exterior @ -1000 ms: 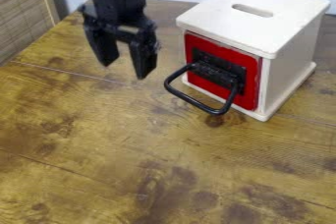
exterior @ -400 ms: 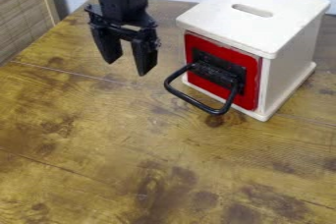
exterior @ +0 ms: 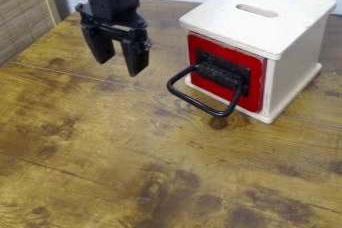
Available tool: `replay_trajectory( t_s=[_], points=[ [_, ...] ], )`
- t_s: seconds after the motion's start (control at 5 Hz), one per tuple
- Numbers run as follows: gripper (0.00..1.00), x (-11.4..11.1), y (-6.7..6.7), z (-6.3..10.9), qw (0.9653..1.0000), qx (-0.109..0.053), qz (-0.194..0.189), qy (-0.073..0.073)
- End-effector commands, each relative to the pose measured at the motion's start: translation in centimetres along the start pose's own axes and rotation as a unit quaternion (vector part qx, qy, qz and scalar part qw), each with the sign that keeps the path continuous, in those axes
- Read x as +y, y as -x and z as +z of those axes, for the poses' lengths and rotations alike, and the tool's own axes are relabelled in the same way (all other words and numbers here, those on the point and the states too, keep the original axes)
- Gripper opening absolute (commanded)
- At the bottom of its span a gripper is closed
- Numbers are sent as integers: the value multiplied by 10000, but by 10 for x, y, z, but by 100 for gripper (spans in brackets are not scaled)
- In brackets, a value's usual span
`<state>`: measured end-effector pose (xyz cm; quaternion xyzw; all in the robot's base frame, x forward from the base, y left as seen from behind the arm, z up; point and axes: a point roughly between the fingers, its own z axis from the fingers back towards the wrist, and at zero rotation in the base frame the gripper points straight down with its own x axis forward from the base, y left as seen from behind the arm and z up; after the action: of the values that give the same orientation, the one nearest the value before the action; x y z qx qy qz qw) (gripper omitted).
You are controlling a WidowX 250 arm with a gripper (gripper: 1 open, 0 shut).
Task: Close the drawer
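The drawer (exterior: 227, 60) shows its red front in the face of a pale wooden box (exterior: 261, 17) with a slotted top, at the right of the table. A black bracket sits on the red front, and a large black loop handle (exterior: 198, 99) hangs from it toward the table. My black gripper (exterior: 118, 64) hangs to the left of the handle, above the table and pointing down. Its two fingers (exterior: 135, 60) stand apart with nothing between them, and it touches neither the handle nor the box.
The worn wooden table (exterior: 120, 162) stretches to the front and left. A slatted wooden panel (exterior: 20, 12) stands at the far left, and a white wall runs behind the box.
The gripper has shifted a little to the left in the picture, still open. The drawer and its handle have not moved.
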<state>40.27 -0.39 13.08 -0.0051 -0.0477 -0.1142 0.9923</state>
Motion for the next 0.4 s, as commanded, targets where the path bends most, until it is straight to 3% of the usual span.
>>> replay_trajectory(
  t_s=[0.0,0.2],
  points=[
    [100,14,1,49,9983,-559,88,-149],
    [100,9,4,55,9978,-642,-22,-162]
  ],
)
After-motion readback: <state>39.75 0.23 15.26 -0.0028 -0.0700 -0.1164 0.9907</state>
